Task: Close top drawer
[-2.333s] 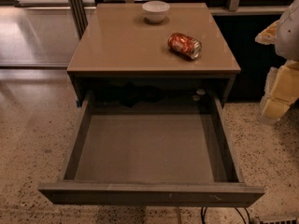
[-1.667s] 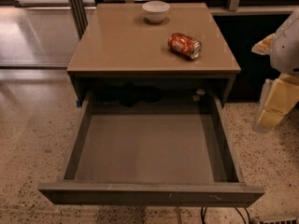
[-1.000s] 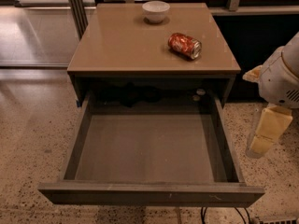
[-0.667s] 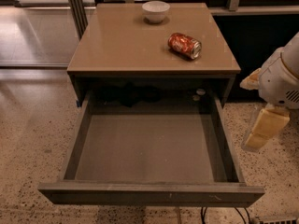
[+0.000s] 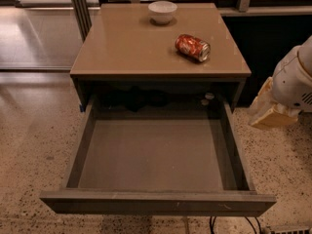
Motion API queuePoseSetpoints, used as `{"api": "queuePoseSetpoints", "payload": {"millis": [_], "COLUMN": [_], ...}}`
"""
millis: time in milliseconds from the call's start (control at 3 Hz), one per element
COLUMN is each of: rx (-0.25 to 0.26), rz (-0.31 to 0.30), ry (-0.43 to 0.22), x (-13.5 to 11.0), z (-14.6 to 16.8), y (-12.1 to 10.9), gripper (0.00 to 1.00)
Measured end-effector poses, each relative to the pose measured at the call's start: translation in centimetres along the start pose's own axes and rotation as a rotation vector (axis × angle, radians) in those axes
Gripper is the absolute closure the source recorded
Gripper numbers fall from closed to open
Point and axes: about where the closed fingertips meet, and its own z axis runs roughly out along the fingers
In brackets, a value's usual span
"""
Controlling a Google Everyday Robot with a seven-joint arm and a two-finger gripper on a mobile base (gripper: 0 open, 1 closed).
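– Top drawer [image 5: 156, 155]: pulled far out of the cabinet [image 5: 146, 43], its grey inside bare and its flat front nearest the camera. Closing has not begun, by the look of it.

– Gripper?

– Gripper [image 5: 267, 112] hangs at the right edge of the view, off the drawer's right side and level with the cabinet's front corner. It is apart from the drawer and holds nothing visible. It is partly open, and closing.

– Step in hand?

– Judged as the approach. The arm is beside the drawer, not in front of it, so no push is possible from there.

– What does the next move call for?

– Getting round the right front corner to the front panel, then a level push toward the cabinet. No handle shows, so flat contact near the middle seems best; an off-centre push could skew the drawer on its runners.

– Anything in the way?

– Nothing shows above the drawer's rim. Dark shapes sit at the back of the opening under the tabletop; too dim to say whether they would block it.

– Surroundings?

– Cables [image 5: 234, 224] lie on the speckled floor [image 5: 29, 145] below the right front corner, near the likely path. A white bowl [image 5: 162, 11] stands at the back of the top. A red can [image 5: 192, 48] lies on its side; a hard shove might set it rolling.
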Motion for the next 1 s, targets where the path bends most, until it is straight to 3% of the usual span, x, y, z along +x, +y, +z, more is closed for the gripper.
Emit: {"api": "queuePoseSetpoints", "payload": {"millis": [333,667,1000], "rx": [0.011,-0.042,-0.145], "rz": [0.021,0.051,0.046], "ry": [-0.071,-0.176,-0.250], "x": [-0.1,-1.2,-2.6], "z": [0.4,2.6,5.7], "y": [0.8,3.7,7.4], "gripper": [0.88,1.00,1.00]}}
